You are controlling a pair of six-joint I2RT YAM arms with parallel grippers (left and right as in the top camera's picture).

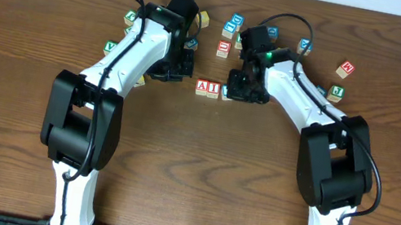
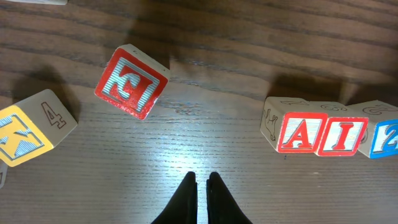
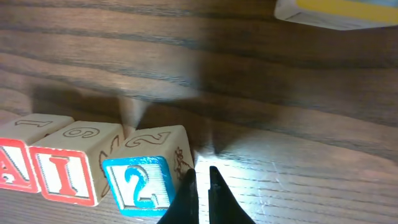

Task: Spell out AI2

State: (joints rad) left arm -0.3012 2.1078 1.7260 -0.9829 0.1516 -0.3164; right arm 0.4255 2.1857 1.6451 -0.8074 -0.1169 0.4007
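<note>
The A cube (image 2: 298,132) touches the I cube (image 2: 340,135), but the 2 cube sits askew with a small gap, so the spelling looks unfinished. Left of the I cube the left gripper (image 2: 202,180) is pinched shut, empty; right of it the right gripper (image 3: 202,172) likewise. Beyond it lie spare blocks (image 1: 223,48).

From my remote station: bare table (image 1: 190,169) lies open between the two arms, on the near side of the not quite closed row of A cube (image 2: 300,132), I cube (image 2: 341,135) and 2 cube (image 3: 146,180). My closed right pincer (image 3: 201,171) crowds the 2 cube's outer end. Past the A cube, open wood runs to a skewed red-lettered cube (image 2: 130,82); loose cubes (image 1: 223,48) hem the far side.
</note>
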